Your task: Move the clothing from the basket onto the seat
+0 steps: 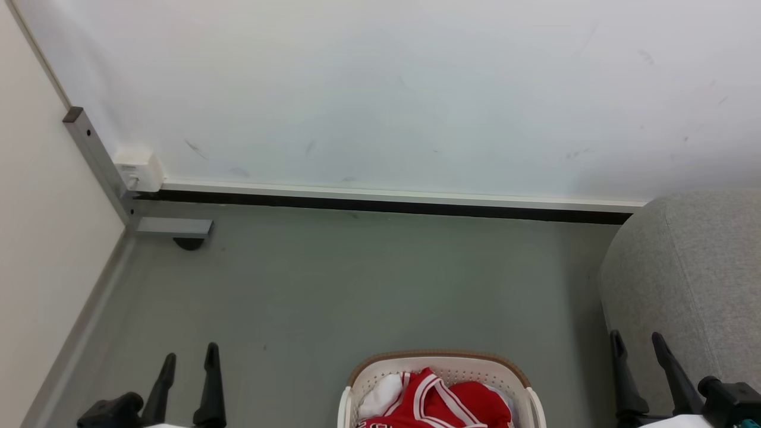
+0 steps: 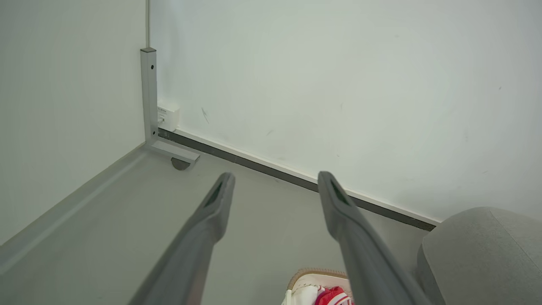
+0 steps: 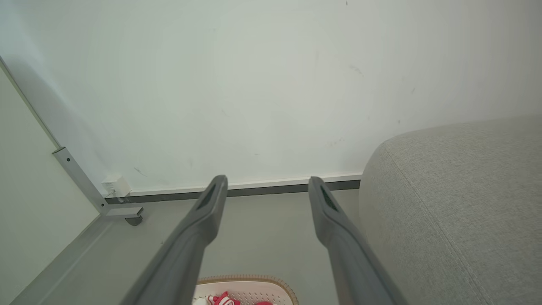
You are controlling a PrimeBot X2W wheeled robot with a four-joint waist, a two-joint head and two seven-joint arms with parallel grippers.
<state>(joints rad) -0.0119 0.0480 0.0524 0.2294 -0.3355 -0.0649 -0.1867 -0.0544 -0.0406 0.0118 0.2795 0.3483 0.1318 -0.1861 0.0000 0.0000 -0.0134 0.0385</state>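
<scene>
Left tool (image 1: 190, 353) at lower left, fingers spread, holding nothing, above floor (image 1: 357, 285). Right tool (image 1: 636, 337) at lower right, fingers likewise spread, empty, in front of grey seat (image 1: 689, 273). Basket (image 1: 440, 355) stands on floor between tools, near seat's left side. Red jersey (image 1: 428, 398) lies crumpled inside basket, beside white cloth (image 1: 383, 395). Neither tool touches jersey or basket. White wall (image 1: 416, 89) behind.
</scene>
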